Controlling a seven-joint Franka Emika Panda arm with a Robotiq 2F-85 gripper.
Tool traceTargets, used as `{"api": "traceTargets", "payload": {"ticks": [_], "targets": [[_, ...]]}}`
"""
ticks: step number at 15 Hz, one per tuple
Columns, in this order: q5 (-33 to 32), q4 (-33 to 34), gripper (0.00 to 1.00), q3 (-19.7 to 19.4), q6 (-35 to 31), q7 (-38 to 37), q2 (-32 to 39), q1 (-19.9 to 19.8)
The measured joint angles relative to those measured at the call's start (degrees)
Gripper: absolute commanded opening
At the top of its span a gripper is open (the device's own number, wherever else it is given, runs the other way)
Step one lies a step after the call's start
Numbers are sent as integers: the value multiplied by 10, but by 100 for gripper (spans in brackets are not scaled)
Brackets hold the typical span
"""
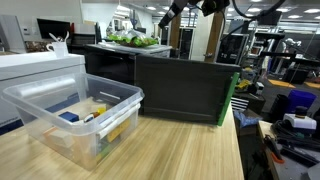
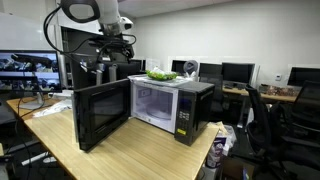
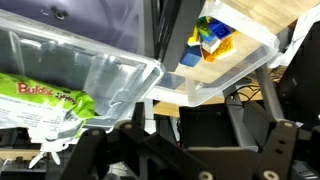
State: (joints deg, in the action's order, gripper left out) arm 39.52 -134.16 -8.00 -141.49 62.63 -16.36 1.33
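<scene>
My gripper point(image 3: 185, 142) hangs open in the air with nothing between its dark fingers. In both exterior views it is high above the black microwave's open door, off to the side of the microwave's top. A green packet point(image 2: 160, 75) lies on the microwave's roof; the wrist view shows this green packet point(image 3: 40, 100) at the left on clear plastic. The microwave door point(image 2: 102, 112) stands swung wide open. The gripper touches none of these.
A clear plastic bin point(image 1: 75, 115) with small coloured items point(image 3: 214, 35) sits on the wooden table point(image 1: 170, 150) beside the microwave. Desks, monitors and office chairs point(image 2: 270, 120) surround the table. A white box point(image 1: 40, 65) stands behind the bin.
</scene>
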Motion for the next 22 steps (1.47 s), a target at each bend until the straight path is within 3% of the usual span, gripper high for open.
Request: {"api": "traceTargets", "payload": {"ticks": [6,14,22], "targets": [[-13,-63,100,12,0,0,-9,26],[-92,-150,100,33,0,-2,-19,41],[-131,-192,100,14,0,-42,-15,39]]}}
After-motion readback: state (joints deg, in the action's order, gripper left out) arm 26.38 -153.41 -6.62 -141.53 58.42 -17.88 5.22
